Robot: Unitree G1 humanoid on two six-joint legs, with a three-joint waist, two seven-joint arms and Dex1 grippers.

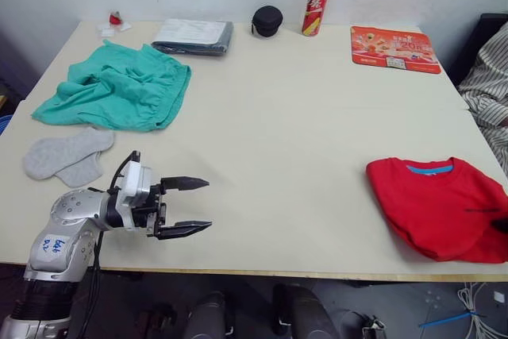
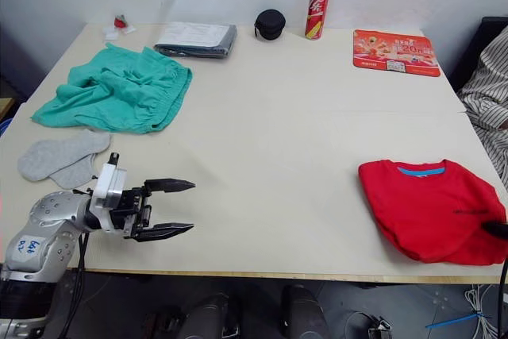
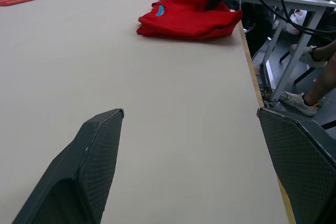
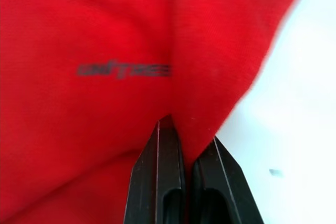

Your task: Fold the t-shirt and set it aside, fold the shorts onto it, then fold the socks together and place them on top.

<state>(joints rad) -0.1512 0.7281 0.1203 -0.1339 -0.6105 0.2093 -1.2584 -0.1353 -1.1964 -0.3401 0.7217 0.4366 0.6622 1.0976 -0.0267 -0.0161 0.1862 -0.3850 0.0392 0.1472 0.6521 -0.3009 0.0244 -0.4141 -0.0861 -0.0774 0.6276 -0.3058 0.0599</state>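
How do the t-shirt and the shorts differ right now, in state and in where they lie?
The t-shirt is bright red and folded into a compact stack at the table's near right; the shorts are teal-green, loose and rumpled at the far left. The right gripper is shut on the t-shirt; no gripper touches the shorts. Both lie on the table.

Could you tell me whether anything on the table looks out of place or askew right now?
Nothing is spilled or damaged. The shorts lie crumpled at the far left, not yet folded, beside the socks. The folded t-shirt sits at the table's near right corner, its front bulging slightly, with the right hand pinching it.
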